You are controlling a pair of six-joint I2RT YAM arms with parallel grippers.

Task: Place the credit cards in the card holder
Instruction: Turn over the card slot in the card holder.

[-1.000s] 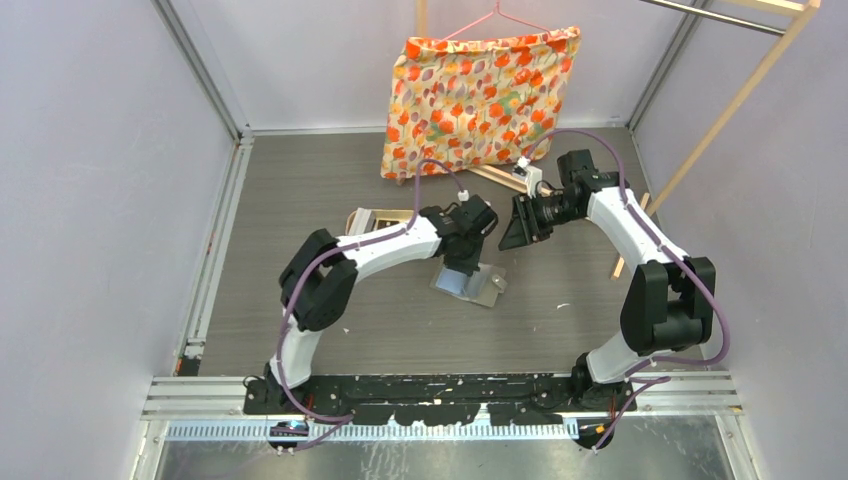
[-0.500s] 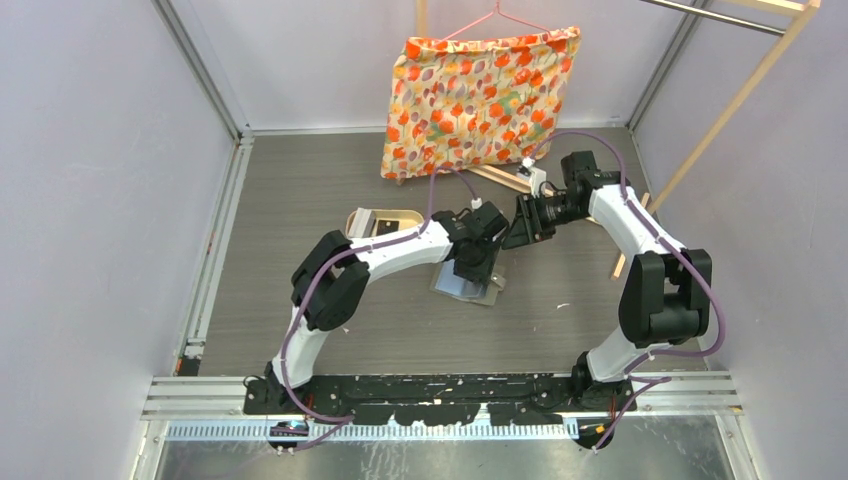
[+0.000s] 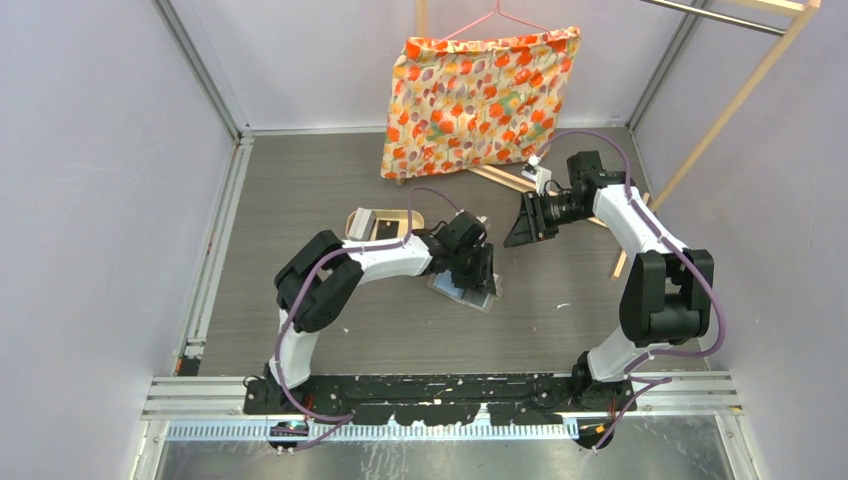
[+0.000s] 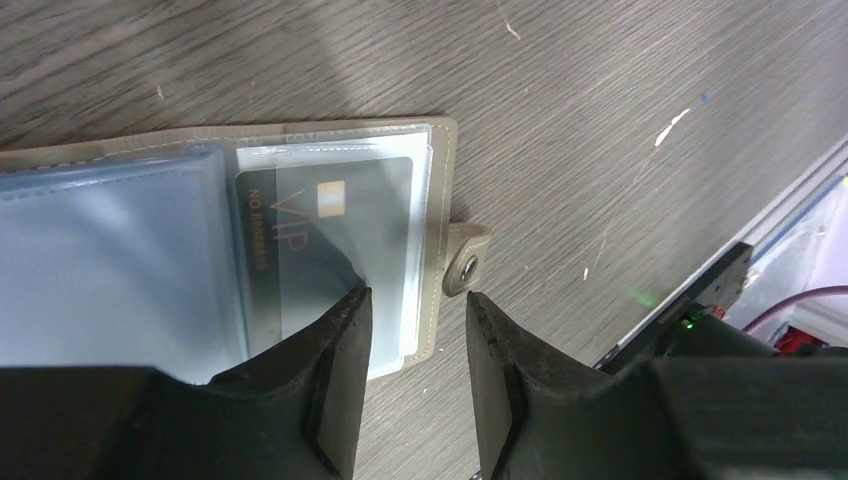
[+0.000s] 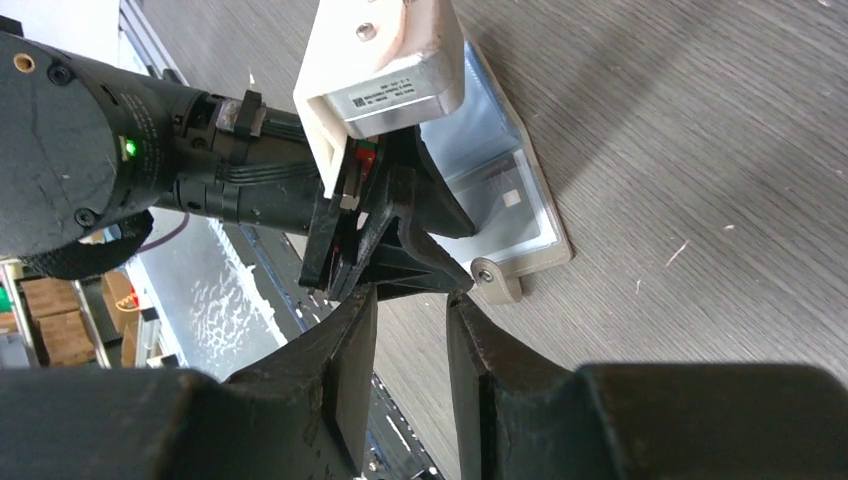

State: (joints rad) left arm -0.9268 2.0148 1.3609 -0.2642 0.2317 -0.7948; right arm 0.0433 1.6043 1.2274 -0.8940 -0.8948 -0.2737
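The grey card holder [image 4: 437,215] lies open on the table, its clear pockets facing up and its snap tab [image 4: 465,266] sticking out. A black card [image 4: 320,235] marked VIP sits inside the outer pocket. My left gripper [image 4: 415,320] is open and empty, low over the holder's edge, with one finger [image 4: 340,335] on the pocket over the black card. In the top view the left gripper [image 3: 472,272] covers most of the holder [image 3: 480,300]. My right gripper [image 3: 524,222] is open and empty, above the table beyond the holder, which shows in its view [image 5: 520,200].
A tan oval tray [image 3: 360,215] with a dark flat card [image 3: 384,228] in it lies left of the holder. A floral cloth [image 3: 480,95] hangs at the back. Wooden rack legs [image 3: 625,255] stand on the right.
My left gripper has moved nearer and lower onto the card holder. The right gripper has stayed roughly in place while its wrist drew back slightly.
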